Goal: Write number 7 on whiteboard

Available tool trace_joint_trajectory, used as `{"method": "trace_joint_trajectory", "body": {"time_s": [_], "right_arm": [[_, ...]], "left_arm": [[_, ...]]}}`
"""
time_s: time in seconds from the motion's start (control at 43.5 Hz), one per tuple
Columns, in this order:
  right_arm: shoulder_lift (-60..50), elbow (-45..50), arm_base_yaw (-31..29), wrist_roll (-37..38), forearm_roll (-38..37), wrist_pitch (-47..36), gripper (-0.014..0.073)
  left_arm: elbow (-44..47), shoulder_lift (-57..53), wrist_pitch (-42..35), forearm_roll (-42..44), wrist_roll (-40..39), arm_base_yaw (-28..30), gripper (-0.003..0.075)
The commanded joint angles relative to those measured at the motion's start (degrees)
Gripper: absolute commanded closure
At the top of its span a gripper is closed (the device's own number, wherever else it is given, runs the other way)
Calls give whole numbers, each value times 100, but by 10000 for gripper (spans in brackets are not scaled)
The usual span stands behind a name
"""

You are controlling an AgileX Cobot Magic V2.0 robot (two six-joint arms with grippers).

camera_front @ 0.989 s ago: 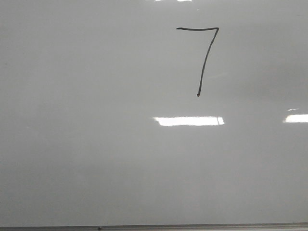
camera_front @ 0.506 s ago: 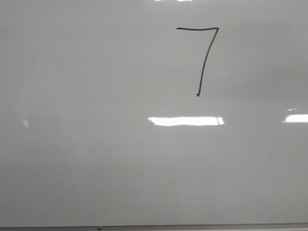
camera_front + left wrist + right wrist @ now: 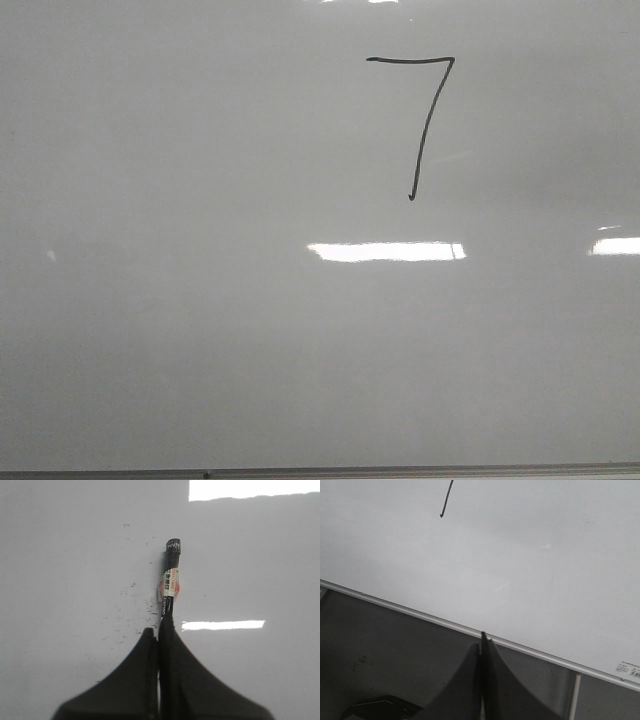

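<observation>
Left pincer point(image 3: 159, 632) clenched, empty; a capped marker point(image 3: 170, 582) lying beyond its tips, long axis pointing straight out over the whiteboard point(image 3: 200, 330); label print too small to read. Right pincer point(image 3: 483, 641) clenched, empty, at the board's near frame edge. Number 7 point(image 3: 425, 120) complete, just right of centre; right arm judged nearer.

Black number 7 point(image 3: 425, 115) on glossy whiteboard point(image 3: 200, 330)
</observation>
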Motion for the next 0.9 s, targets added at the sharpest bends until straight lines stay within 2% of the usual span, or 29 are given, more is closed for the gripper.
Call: {"method": "trace_joint_trajectory", "body": {"time_s": [0.0,0.759,0.874], "right_arm": [[14,-149,-24,-5,-70,-385,661],[-82,-113,-35,-43,-128,-435,661],[-494,252,-398,-54,-230,-1028,661]], "left_arm": [[77,-81,-526,-69,-5,8,741],[77,-81,-526,-69,-5,8,741],[77,-70,-526,-69,-5,8,741]]}}
